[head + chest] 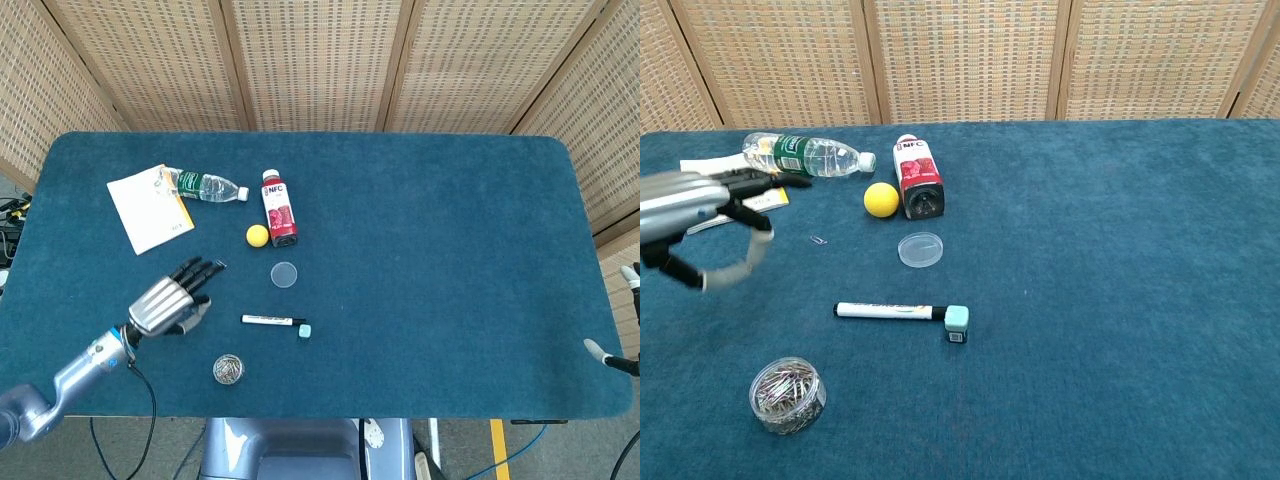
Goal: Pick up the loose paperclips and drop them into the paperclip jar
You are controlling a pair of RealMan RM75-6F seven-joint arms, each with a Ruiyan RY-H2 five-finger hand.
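Head view: the robot's left hand [172, 303] hovers over the blue-covered table [430, 250], palm down, fingers spread and extended, holding nothing. Its dark fingertips [205, 267] reach toward a single loose paperclip [220, 264], which lies on the cloth just beyond them; whether they touch it cannot be told. The paperclip jar [228, 369], open and filled with clips, stands near the table's front edge, below and to the right of the hand. Its clear round lid [285, 274] lies apart from it, just below a yellow ball [258, 235] and a red juice bottle [279, 209] lying on its side. A white marker [268, 320] rests beside a small pale-green eraser [306, 329], between lid and jar. Farther back, a water bottle [207, 186] lies on its side next to a sheet of white paper [149, 207]. At the far right edge, only a sliver of the right hand [612, 358] shows, so its state cannot be told.

Chest view: the left hand [695, 215] enters from the left, blurred, thumb hanging below flat outstretched fingers, nothing in its hold. The paperclip [818, 240] lies on the cloth to its right, between the hand and the lid [920, 248]. The jar [787, 394] sits at the lower left, well apart from the paperclip, with the marker [890, 311] between them.
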